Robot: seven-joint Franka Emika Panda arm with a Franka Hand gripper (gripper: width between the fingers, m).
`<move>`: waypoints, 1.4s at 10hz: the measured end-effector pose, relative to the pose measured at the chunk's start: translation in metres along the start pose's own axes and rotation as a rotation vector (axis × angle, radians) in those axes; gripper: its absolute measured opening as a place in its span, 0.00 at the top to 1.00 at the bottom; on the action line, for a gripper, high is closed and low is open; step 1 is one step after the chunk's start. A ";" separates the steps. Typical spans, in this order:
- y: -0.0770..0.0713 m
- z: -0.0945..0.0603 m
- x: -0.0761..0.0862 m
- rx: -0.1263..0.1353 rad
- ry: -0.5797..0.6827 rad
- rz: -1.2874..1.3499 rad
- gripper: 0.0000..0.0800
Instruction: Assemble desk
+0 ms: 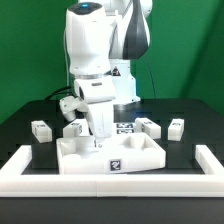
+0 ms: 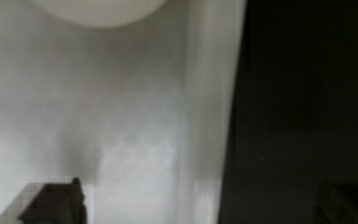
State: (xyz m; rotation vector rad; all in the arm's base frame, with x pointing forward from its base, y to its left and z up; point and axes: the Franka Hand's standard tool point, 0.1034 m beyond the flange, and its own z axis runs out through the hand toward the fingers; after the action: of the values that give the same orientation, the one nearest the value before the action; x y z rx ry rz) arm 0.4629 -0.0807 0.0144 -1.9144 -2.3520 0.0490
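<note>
White plastic is making up every piece of the desk, and its pieces are lying apart. The tabletop [image 1: 140, 152] is sitting toward the near edge of the black surface [image 1: 25, 118], about midway along it. It is a wide, shallow tray with raised rims, and a black-and-white square marker is showing on its front wall. Just in front of it, the low white wall [image 1: 110, 183] with turned-up ends is running along that near edge.

Behind the tabletop, four short square-section legs are lying in a rough row across the surface. From the exterior view's left these are the far-left leg [image 1: 40, 130], the inner-left leg [image 1: 73, 128], the inner-right leg [image 1: 150, 127] and the far-right leg [image 1: 177, 128]. The two outer legs are lying well clear of the tabletop, while the two inner ones are lying near its rear rim. Dark marker patches are showing on their faces.

The claw [image 1: 96, 133] is hanging straight down at the tabletop's rear rim, toward the exterior view's left and just beside the inner-left leg. Its jaws are standing spread wide, and nothing is visibly clamped between them. Whether a finger is touching the rim cannot be told. In the wrist view, one dark fingertip [image 2: 51, 203] is showing against a blurred white face [image 2: 123, 130], with darkness alongside.
</note>
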 end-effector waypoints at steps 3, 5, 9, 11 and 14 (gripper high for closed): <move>-0.001 0.000 0.000 0.001 0.000 0.001 0.70; 0.000 0.000 -0.001 -0.001 -0.001 0.003 0.91; 0.000 0.000 -0.001 -0.002 -0.001 0.003 0.92; 0.000 0.000 -0.001 -0.002 -0.001 0.003 0.92; 0.024 -0.001 0.026 -0.016 0.006 0.151 0.92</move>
State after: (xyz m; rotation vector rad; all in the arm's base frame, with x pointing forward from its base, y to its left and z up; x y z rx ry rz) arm 0.4809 -0.0507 0.0144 -2.0934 -2.2064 0.0370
